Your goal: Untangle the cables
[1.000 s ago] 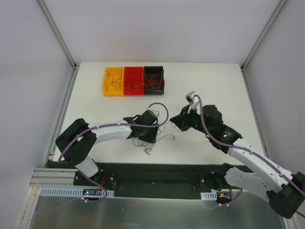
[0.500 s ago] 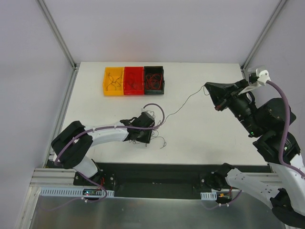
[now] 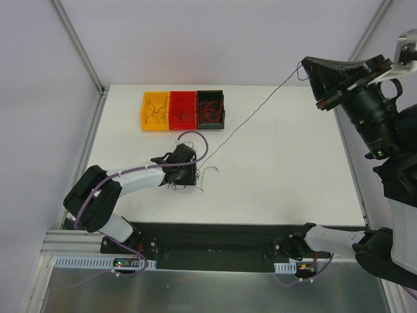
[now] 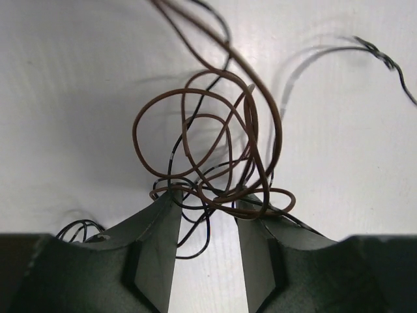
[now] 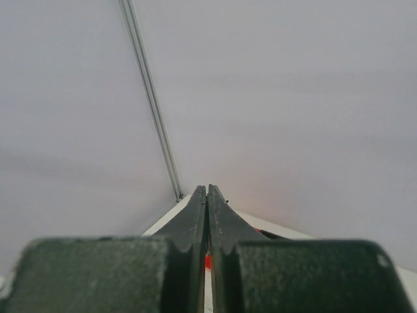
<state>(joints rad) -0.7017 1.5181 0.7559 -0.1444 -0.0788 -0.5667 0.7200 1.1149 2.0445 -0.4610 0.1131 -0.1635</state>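
Observation:
The cables (image 3: 190,179) lie as a small tangle on the white table, left of centre. In the left wrist view brown loops (image 4: 253,130) and thinner black strands cross just ahead of the fingertips and over them. My left gripper (image 3: 189,175) (image 4: 207,199) sits low at the tangle, jaws apart, with a few strands lying in the gap. One thin black cable (image 3: 254,111) runs taut from the tangle up to my right gripper (image 3: 303,63) (image 5: 208,189), which is raised high at the back right and shut on its end.
Three small bins stand in a row at the back left: yellow (image 3: 156,94), red (image 3: 183,93), black (image 3: 210,92), each with thin wires inside. Metal frame posts rise at the table's back corners (image 3: 98,85).
My right gripper has risen from beside the tangle far up and to the back right, drawing one black cable out straight. The left gripper and tangle shifted a little left and back.

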